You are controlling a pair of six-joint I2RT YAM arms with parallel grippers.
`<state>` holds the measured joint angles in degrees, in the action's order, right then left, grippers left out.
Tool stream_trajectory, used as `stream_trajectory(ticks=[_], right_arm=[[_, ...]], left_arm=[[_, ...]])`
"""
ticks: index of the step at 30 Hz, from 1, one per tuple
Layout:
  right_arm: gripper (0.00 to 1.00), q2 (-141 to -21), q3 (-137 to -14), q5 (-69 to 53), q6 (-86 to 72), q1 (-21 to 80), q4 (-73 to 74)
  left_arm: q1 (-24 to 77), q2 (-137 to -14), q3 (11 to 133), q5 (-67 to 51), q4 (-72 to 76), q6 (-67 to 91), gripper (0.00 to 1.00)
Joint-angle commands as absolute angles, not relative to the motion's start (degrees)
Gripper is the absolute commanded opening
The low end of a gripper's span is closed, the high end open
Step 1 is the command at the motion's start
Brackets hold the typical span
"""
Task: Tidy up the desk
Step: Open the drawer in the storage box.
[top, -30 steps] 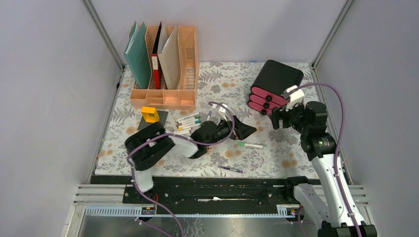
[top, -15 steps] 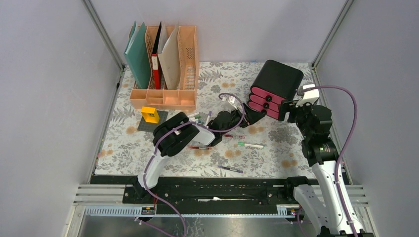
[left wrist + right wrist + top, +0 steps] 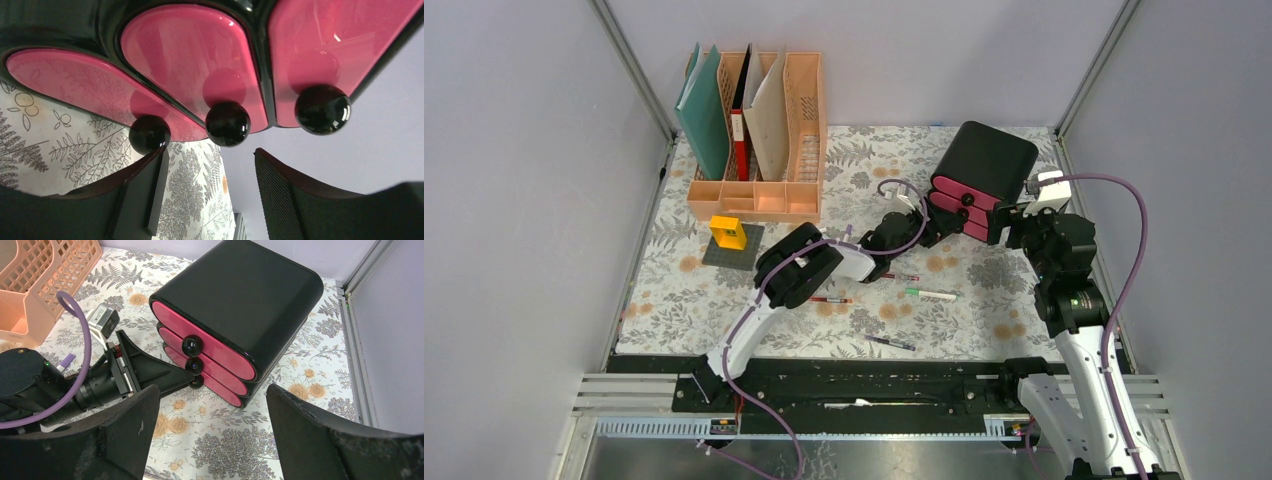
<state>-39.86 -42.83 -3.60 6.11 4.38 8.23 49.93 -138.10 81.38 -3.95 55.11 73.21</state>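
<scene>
The left gripper [image 3: 210, 157] stands spread before the drawer box's [image 3: 240, 285] knobs [image 3: 227, 124] (pinching nothing), the right gripper [image 3: 212, 390] spread beside that box on the fern-printed counter [image 3: 984, 300], the red binder's [image 3: 738, 150] spine too small to read.

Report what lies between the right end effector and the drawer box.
Mostly bare desk, plus the left end effector at the knobs of the drawer box, as the right wrist view shows.

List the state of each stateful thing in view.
Black plastic box's three pink drawers: all shut.
Left gripper: open, fingertips by the knobs, holding nothing.
Right gripper: open, empty.
Peach plastic file rack: upright, folders standing in it.
White green-capped pen: lying flat on floral-cloth desk.
</scene>
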Motion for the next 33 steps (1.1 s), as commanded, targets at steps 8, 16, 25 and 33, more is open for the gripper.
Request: stream_trajectory(ticks=[8, 16, 25, 33], right_arm=[[0.85, -39.31, -42.83, -3.07, 5.72, 4.18, 5.38], [0.85, -39.37, -42.59, -3.58, 5.86, 4.19, 5.16], [0.84, -39.51, -42.58, -3.62, 5.90, 4.21, 5.25], [0.84, -39.81, -42.45, -4.12, 5.93, 4.21, 5.24]], left_arm=[[49.31, -141.43, 90.08, -4.75, 51.26, 75.61, 0.59], [48.93, -141.31, 90.64, -5.23, 50.90, 75.68, 0.26], [49.56, -135.70, 80.83, -5.66, 58.60, 75.85, 0.00], [51.56, -125.76, 65.08, -3.20, 66.95, 73.29, 0.01]])
